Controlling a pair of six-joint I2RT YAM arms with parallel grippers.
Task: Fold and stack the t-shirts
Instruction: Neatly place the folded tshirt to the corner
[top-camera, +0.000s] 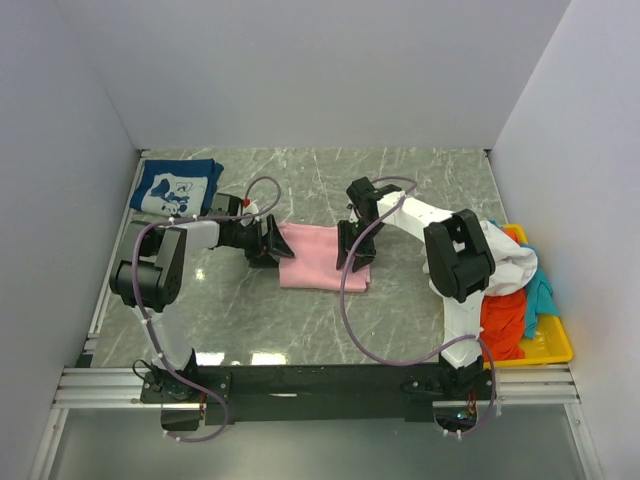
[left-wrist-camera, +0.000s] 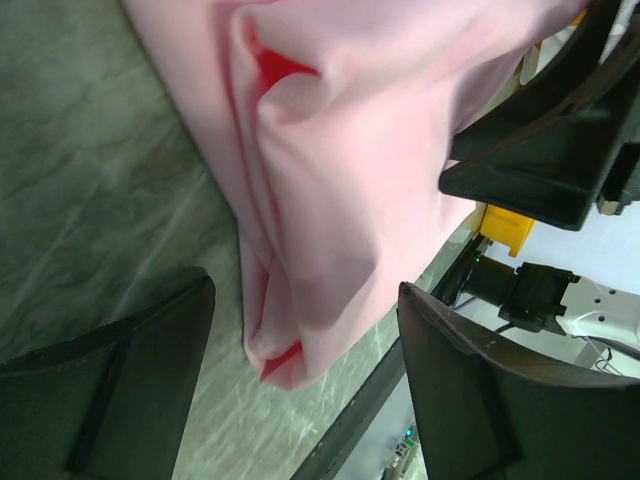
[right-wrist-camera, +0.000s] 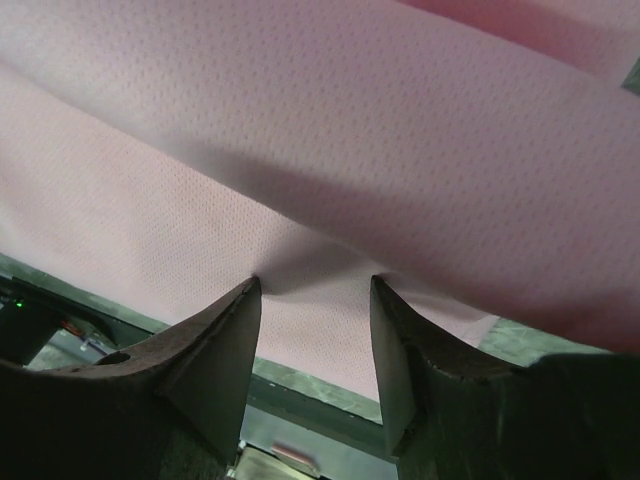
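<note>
The light-pink t-shirt (top-camera: 322, 257) lies folded into a rectangle at the table's middle. My left gripper (top-camera: 272, 242) is at its left edge. In the left wrist view the gripper (left-wrist-camera: 305, 285) is open, with a folded corner of the pink shirt (left-wrist-camera: 330, 200) lying between the spread fingers, unclamped. My right gripper (top-camera: 352, 247) is at the shirt's right edge. In the right wrist view the gripper (right-wrist-camera: 314, 284) is open, both fingertips (right-wrist-camera: 250, 290) touching the pink shirt (right-wrist-camera: 350, 130). The navy t-shirt (top-camera: 177, 187) with white print lies folded at the back left.
A yellow tray (top-camera: 548, 347) at the right edge holds white (top-camera: 510, 258), orange-red (top-camera: 502, 322) and teal (top-camera: 541, 292) shirts, partly behind the right arm. Grey walls close in three sides. The right gripper's black body (left-wrist-camera: 540, 130) shows in the left wrist view.
</note>
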